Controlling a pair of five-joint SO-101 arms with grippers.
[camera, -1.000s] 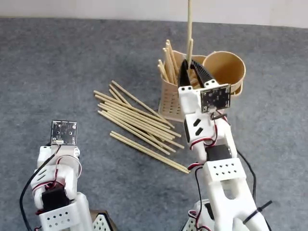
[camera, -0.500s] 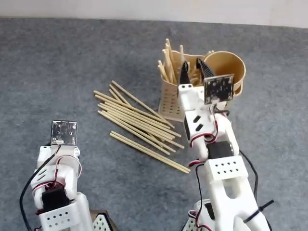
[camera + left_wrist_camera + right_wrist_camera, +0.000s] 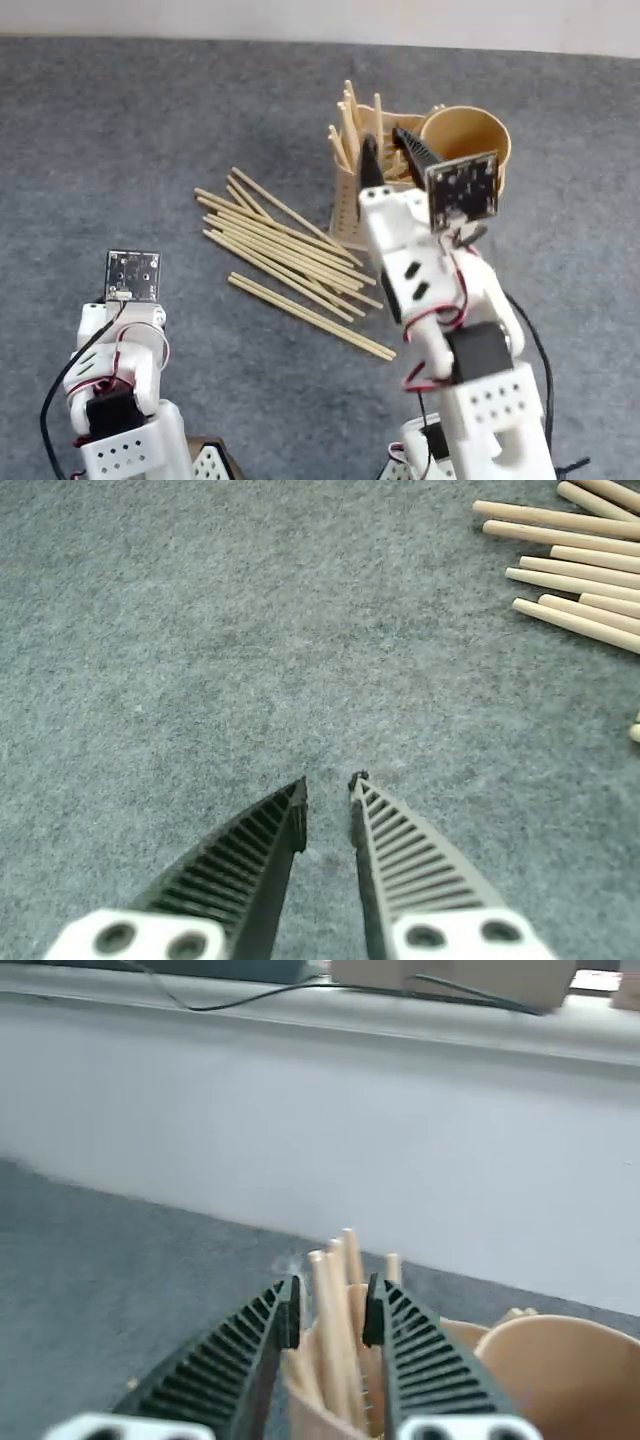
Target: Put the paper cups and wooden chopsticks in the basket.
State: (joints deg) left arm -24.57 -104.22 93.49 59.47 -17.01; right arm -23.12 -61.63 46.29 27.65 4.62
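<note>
Right gripper (image 3: 383,138) is hovering spread, empty, over basket (image 3: 350,215). Loose chopsticks (image 3: 285,250) are lying diagonally beside it, toward left gripper (image 3: 328,782), which is sitting slightly parted.

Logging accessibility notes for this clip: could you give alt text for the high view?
The right arm's gripper hangs open above a beige perforated plastic basket holding upright wooden chopsticks and a tan paper cup. More loose wooden chopsticks lie piled on the grey felt table beside it.
</note>
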